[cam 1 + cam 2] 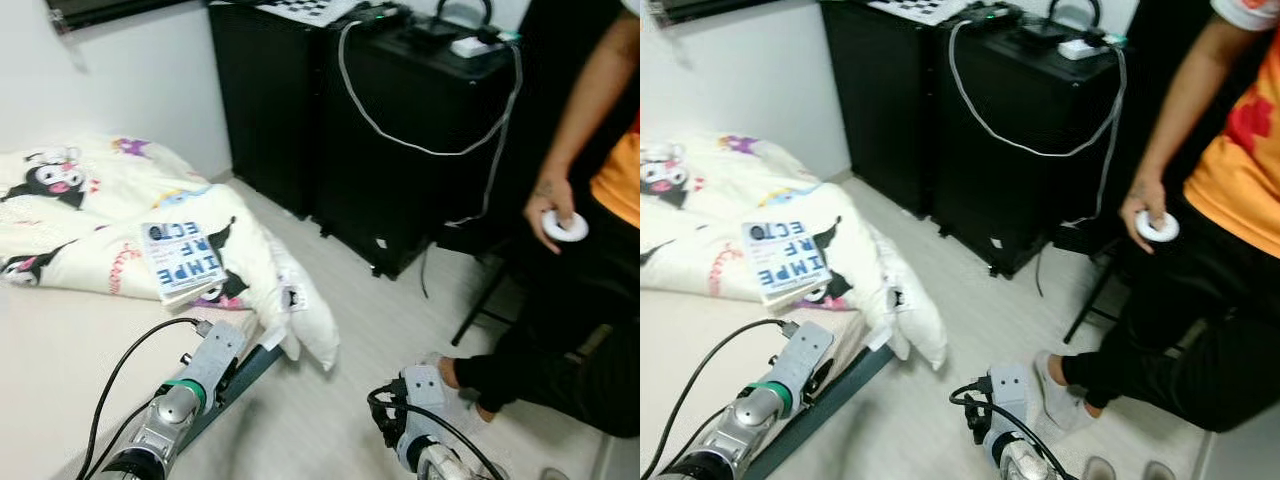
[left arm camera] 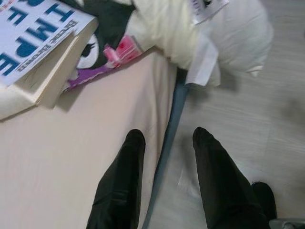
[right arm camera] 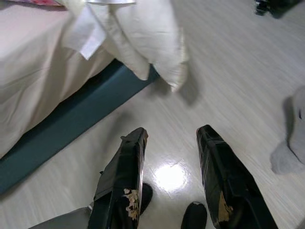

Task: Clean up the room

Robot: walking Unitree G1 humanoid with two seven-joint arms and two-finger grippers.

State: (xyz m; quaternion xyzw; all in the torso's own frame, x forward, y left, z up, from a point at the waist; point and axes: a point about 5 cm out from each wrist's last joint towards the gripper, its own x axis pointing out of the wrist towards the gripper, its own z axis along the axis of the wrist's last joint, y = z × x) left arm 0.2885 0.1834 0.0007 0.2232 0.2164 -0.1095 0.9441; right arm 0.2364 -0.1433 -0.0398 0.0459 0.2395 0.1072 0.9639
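The left gripper [image 2: 164, 143] is open and holds nothing, so I think it should go forward to the book [image 1: 181, 260] just ahead, then pinch gently.

A cream quilt printed with black-and-white cartoon figures [image 1: 110, 215] is seen at the left of the frame. A white book lettered in blue [image 1: 181, 259] is laid on it. Glossy black cabinets [image 1: 400, 140] are crossed by a grey cable [image 1: 400, 140]. An orange shirt with what may be a red print [image 1: 1240, 160] is worn at the right edge.
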